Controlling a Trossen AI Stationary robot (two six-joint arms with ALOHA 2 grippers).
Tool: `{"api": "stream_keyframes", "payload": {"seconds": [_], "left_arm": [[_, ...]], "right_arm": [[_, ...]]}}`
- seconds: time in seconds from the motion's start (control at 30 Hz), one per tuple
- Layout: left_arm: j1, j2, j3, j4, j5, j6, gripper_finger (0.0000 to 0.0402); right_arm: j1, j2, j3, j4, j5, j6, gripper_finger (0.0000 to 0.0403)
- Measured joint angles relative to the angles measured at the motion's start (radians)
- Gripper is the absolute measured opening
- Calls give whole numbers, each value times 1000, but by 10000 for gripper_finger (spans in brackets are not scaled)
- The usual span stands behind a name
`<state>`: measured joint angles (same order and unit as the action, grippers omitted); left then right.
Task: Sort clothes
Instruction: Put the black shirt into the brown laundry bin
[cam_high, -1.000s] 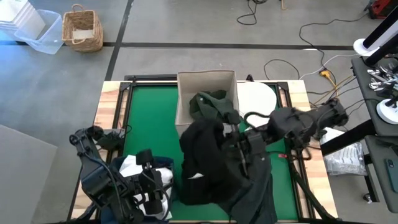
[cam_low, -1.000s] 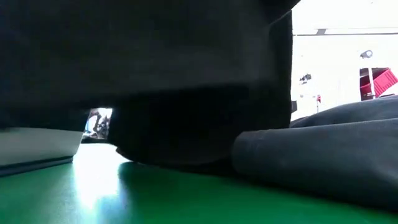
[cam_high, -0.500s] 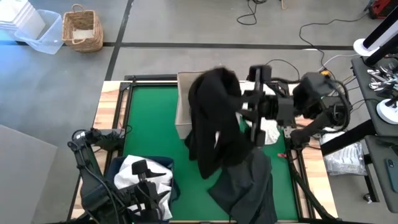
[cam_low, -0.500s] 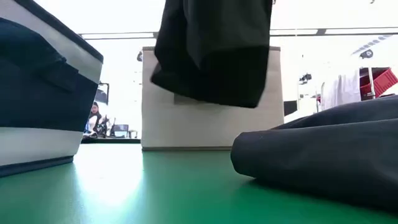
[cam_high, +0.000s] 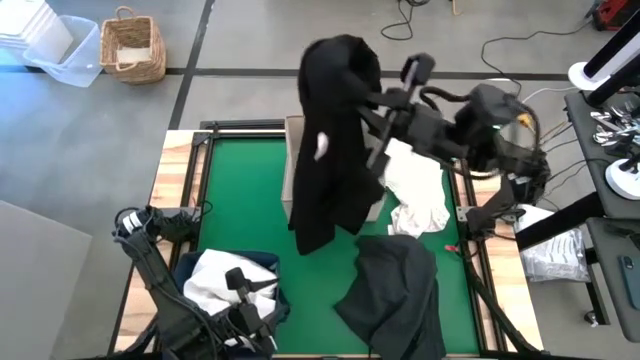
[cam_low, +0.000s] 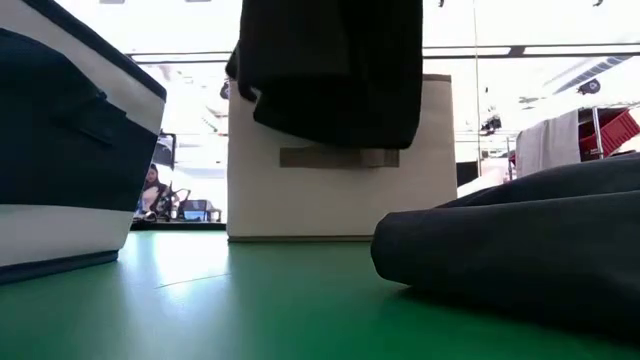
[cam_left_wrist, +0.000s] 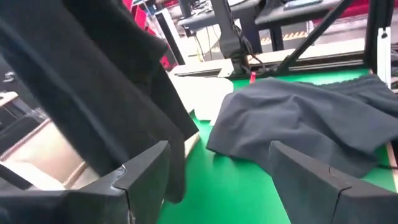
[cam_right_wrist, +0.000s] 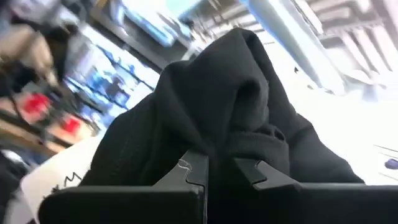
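My right gripper (cam_high: 372, 100) is raised high over the table's far side, shut on a black garment (cam_high: 330, 140) that hangs in front of the beige box (cam_low: 440, 170). A charcoal grey garment (cam_high: 392, 290) lies flat on the green mat near the right front. A white garment (cam_high: 415, 190) is crumpled beside the box. My left gripper (cam_high: 245, 305) hovers open above the navy bin (cam_high: 190, 268), which holds white clothes (cam_high: 215, 275). In the left wrist view nothing is between the open left gripper (cam_left_wrist: 217, 180). My right gripper pinches a bunched fold at the top of the black garment (cam_right_wrist: 236, 134) between its two fingers (cam_right_wrist: 196, 171). It comes from the table's right, slanting upward. The garment hangs slack below the fingers, its lower hem (cam_low: 340, 135) clear of the mat.
The beige box (cam_high: 292, 135) stands at the far middle of the mat, mostly hidden behind the hanging garment. The navy bin (cam_low: 70, 170) fills the near left corner. Bare green mat (cam_high: 240, 200) lies between the bin and the box.
My right gripper has risen and swung toward the far edge, tipping upward, carrying the black garment off the mat; it now hangs in front of the box, uncovering the charcoal and white garments. My left gripper has sunk toward the navy bin, staying open.
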<state>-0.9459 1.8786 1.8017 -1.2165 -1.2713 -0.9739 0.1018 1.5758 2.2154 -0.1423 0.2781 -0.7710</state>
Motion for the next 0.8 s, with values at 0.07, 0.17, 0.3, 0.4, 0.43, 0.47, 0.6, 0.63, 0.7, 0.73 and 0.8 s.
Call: {"api": "stream_keyframes", "payload": {"seconds": [0.07, 0.17, 0.3, 0.4, 0.43, 0.47, 0.6, 0.63, 0.7, 0.73, 0.8], "left_arm": [[0, 0, -27, 47, -3, 0, 252], [0, 0, -54, 58, 4, 3, 252], [0, 0, -65, 87, 5, -1, 252], [0, 0, -65, 131, 5, -4, 252], [0, 0, -65, 143, 6, -4, 252], [0, 0, -66, 156, 7, -4, 252], [0, 0, -65, 198, 25, -5, 252], [0, 0, -66, 203, 27, -5, 252], [0, 4, -66, 222, 26, -5, 252], [0, 7, -66, 226, 26, -5, 252], [0, 17, -65, 236, 27, -5, 252]], "right_arm": [[-23, 30, 31, -6, 39, -26, 18], [-65, 73, 83, -16, 94, -58, 18], [-130, 107, 137, -10, 130, -59, 18], [-183, 115, 141, 0, 147, -59, 18], [-199, 116, 140, -1, 147, -58, 18], [-215, 117, 139, -2, 145, -55, 18], [-271, 111, 140, 35, 144, -59, 18], [-284, 110, 140, 51, 144, -63, 18], [-313, 108, 142, 86, 144, -67, 18], [-327, 107, 142, 96, 144, -67, 18], [-350, 111, 142, 111, 144, -67, 18]]}}
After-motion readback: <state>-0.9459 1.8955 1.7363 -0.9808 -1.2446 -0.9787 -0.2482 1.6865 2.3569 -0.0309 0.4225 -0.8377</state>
